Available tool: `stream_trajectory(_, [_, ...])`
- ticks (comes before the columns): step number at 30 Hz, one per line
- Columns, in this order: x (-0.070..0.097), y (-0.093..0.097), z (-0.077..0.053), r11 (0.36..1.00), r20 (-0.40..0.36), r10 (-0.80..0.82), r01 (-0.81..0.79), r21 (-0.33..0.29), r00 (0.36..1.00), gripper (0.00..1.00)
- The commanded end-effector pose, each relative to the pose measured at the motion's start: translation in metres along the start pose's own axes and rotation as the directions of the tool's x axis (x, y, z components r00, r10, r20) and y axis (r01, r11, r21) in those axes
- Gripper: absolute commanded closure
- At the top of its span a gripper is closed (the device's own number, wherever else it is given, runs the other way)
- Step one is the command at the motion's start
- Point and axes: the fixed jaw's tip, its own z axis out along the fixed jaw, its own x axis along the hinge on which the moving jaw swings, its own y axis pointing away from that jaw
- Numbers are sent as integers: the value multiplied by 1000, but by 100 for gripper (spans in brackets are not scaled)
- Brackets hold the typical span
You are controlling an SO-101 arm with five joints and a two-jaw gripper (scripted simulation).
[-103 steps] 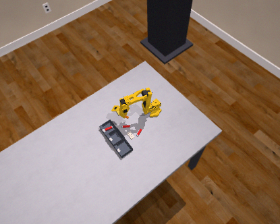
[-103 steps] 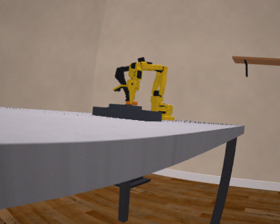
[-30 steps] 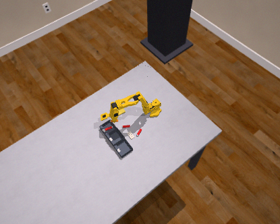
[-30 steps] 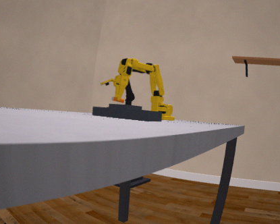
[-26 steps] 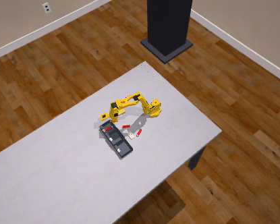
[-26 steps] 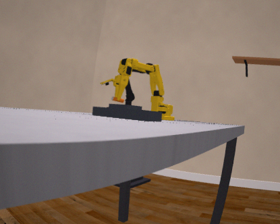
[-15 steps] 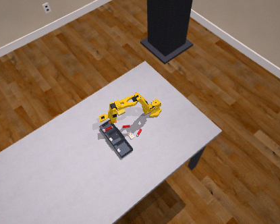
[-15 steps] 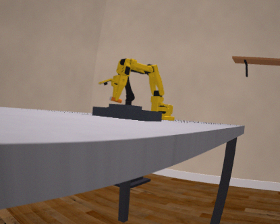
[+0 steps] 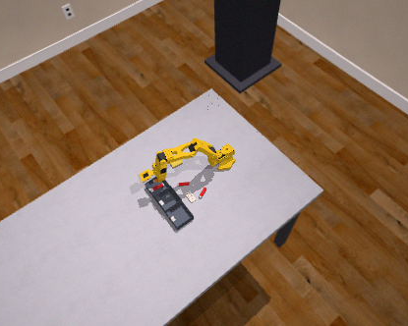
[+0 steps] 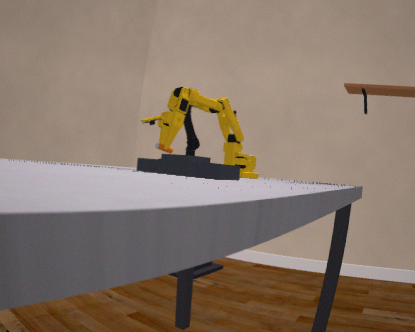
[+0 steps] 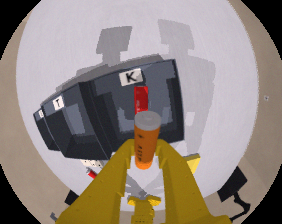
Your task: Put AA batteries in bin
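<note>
My gripper [image 11: 144, 163] is shut on an orange AA battery [image 11: 145, 139] with a grey end. I hold it nearly level, just above the near rim of the dark bin marked K [image 11: 132, 99]. A red battery [image 11: 140, 99] lies inside bin K. In the overhead view the gripper [image 9: 152, 180] hangs over the end bin of the dark row [image 9: 169, 203], where the red battery [image 9: 157, 187] shows. From the side view the held battery [image 10: 162, 148] sits a little above the bins [image 10: 188, 166]. Two more red batteries [image 9: 184, 184] [image 9: 203, 192] lie on the table.
A small white piece [image 9: 191, 197] lies on the table beside the bin row. The bin marked T [image 11: 61, 119] adjoins bin K. The arm's base [image 9: 224, 158] stands behind the batteries. The table's right edge is far from the bins.
</note>
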Motion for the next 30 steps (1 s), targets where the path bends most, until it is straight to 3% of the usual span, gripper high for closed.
stream_trajectory(1, [-10,3,-12,999,54,-36,36,-3,998,100])
stream_trajectory(23, [-10,3,-11,999,54,-38,38,-3,998,100])
stream_trajectory(24, [-14,7,-20,997,87,-72,73,-4,994,100])
stream_trajectory(30, [-14,7,-20,997,87,-72,73,-4,994,100])
